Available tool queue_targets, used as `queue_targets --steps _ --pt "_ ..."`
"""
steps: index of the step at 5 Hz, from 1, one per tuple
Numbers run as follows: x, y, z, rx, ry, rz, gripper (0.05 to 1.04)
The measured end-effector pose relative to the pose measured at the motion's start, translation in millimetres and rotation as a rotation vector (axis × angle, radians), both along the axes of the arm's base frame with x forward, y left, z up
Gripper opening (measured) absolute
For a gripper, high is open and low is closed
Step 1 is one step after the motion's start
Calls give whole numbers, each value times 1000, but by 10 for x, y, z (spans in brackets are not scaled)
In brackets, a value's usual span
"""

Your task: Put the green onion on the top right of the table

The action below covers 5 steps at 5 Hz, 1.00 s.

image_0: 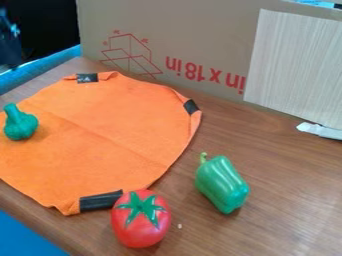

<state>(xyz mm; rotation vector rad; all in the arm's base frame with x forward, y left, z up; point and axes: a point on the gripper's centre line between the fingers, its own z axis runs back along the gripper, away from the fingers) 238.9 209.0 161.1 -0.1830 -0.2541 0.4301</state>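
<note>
Obs.: green bulb-shaped vegetable with a short neck [21,126], taken as the green onion, lies on the left part of the orange fabric cloth [110,132]. Glossy green toy bell pepper [222,184] lies right of the cloth; round red toy tomato [140,222] sits by its near edge. Whether the grasp is open, closed or loaded: cannot tell.

Handling (judged): light, stiff, not fragile; rounded sides could slip or roll. Best hold: across the bulb, below the neck. Goal: surface [280,165], beyond the cloth's right side, toward the far edge.
</note>
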Motion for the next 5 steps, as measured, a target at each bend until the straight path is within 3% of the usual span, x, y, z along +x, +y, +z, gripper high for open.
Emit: queue_targets --steps 1,2,3,5 --pt "-26 54 -224 61 -20 -26 998" --pt "-4 64 -331 87 -61 -47 998" --pt "-12 106 -462 120 -39 -41 998" --pt "68 151 -649 137 -8 -24 998"
